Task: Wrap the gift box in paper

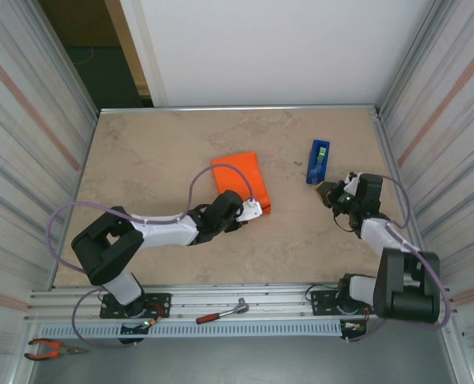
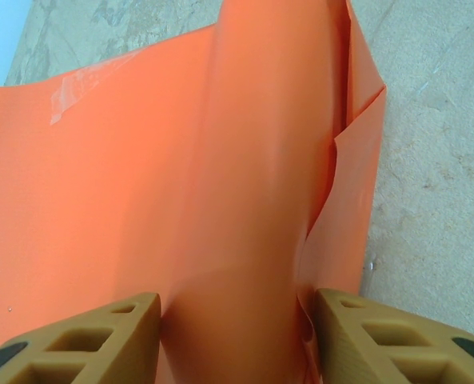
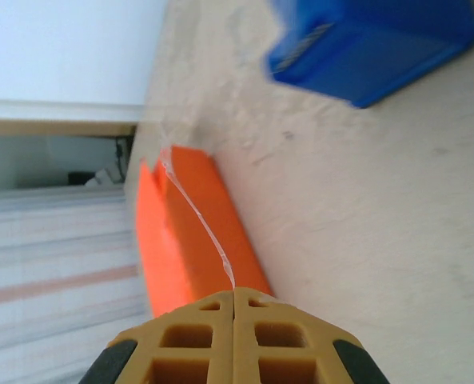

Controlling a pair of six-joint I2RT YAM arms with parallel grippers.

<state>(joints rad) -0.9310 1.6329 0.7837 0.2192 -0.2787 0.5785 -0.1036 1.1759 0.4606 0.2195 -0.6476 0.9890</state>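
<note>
Now comes the taping step. The left claw (image 2: 237, 312) clamps a raised fold of the paper (image 2: 141, 184) around the gift box (image 1: 238, 180), mid-desk (image 1: 157, 152). The right claw (image 3: 234, 300), clenched, sits beside the blue tape dispenser (image 1: 318, 161). Next, probably: press that flap flat and tape it.
</note>
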